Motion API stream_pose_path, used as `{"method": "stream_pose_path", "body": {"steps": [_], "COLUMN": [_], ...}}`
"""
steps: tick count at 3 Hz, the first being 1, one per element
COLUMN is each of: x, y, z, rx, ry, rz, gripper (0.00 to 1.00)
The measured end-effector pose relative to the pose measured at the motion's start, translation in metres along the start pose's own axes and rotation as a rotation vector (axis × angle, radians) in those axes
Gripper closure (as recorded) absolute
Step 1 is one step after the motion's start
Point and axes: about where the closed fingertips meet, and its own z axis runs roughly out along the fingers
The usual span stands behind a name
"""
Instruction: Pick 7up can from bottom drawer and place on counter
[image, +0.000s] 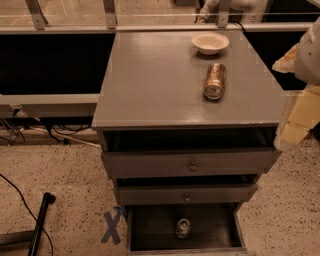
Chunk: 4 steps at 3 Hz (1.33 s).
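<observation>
7up can (183, 228) stands upright on the dark floor of the bottom drawer (149, 223), which is pulled out far enough that the can's silver top shows from above, a placing that leaves it reachable by a straight descent. From the gripper (295, 120) the can lies well below and off to the left, with nothing touching it. The gripper hangs at the right edge of the view, just beside the counter's right-hand corner and about level with its front lip; it is fully parted, and nothing appears to be held in it. The counter (160, 85) stretches away to the gripper's left, with a copper-orange can (214, 81) lying on its side nearest the gripper and a pale bowl (210, 43) up and beyond that. Both knobbed drawers (190, 162) sit partly out, below and left of the gripper, and overhang the back of the bottom drawer. By my reading the pick has not begun; the approach probably has to come in ahead of those fronts.
</observation>
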Motion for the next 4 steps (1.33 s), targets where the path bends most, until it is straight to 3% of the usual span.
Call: {"method": "stream_pose_path", "body": {"steps": [1,2,3,4], "x": [0.000,0.013,-0.013,-0.040], "y": [0.000,0.007,0.062,0.115], "z": [0.000,0.027,0.044,0.054], "rx": [0.000,-0.064,-0.082,-0.027], "ry": [0.000,-0.003,-0.139,-0.265], "rz": [0.000,0.041,-0.019,-0.089], "gripper": [0.00,0.00,0.00,0.00]}}
